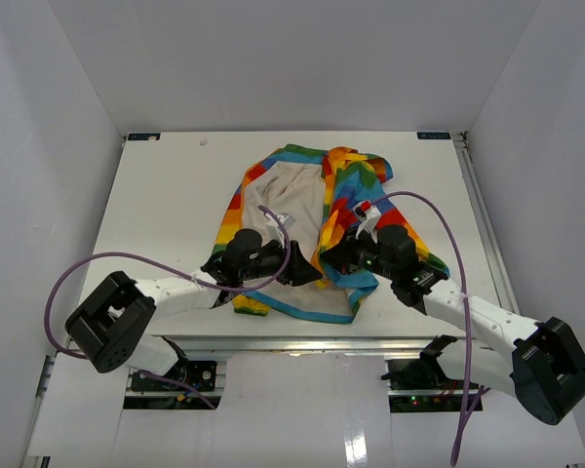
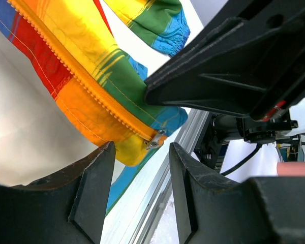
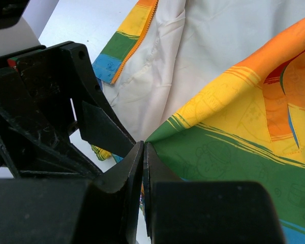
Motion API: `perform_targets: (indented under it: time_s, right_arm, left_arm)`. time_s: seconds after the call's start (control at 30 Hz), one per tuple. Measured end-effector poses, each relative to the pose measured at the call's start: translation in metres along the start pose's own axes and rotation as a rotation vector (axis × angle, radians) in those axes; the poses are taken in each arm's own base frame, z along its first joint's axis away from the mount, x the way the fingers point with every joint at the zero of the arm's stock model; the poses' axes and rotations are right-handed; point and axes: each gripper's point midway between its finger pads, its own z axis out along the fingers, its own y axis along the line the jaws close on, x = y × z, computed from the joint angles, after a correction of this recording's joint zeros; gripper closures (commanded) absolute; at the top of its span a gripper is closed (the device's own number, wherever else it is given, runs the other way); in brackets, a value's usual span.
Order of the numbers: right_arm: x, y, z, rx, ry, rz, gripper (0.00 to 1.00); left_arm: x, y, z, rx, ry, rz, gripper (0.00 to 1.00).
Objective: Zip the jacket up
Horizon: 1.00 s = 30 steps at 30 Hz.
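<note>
White worktop [image 1: 156,195] enclosed by white walls [image 1: 273,58]. Jacket [image 1: 292,195] lies open, lining up, near the front edge. The right hand [image 3: 144,145] pinches its striped panel. The left hand [image 2: 141,147] is parted just below the zipper end [image 2: 153,142].

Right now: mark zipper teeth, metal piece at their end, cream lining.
zipper teeth [image 2: 84,76], left wrist view, mid-run of the orange row.
metal piece [image 2: 153,143], left wrist view, its silver body.
cream lining [image 1: 292,190], top view, bare middle.
</note>
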Motion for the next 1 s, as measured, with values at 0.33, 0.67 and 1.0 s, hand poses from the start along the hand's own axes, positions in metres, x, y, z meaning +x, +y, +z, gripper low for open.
perform_targets:
  time_s: [0.33,0.67,1.0]
  right_arm:
    - [0.002,0.004,0.000,-0.023,0.007,-0.001,0.92]
    - [0.003,0.002,-0.001,-0.012,0.012,-0.002,0.58]
    - [-0.004,0.003,-0.008,0.015,0.004,-0.009,0.56]
  left_arm:
    - [-0.004,0.003,0.013,0.016,-0.004,0.010,0.73]
    - [-0.006,-0.009,0.012,0.083,-0.006,0.065,1.00]
    - [-0.012,-0.018,0.001,0.116,-0.029,0.203,1.00]
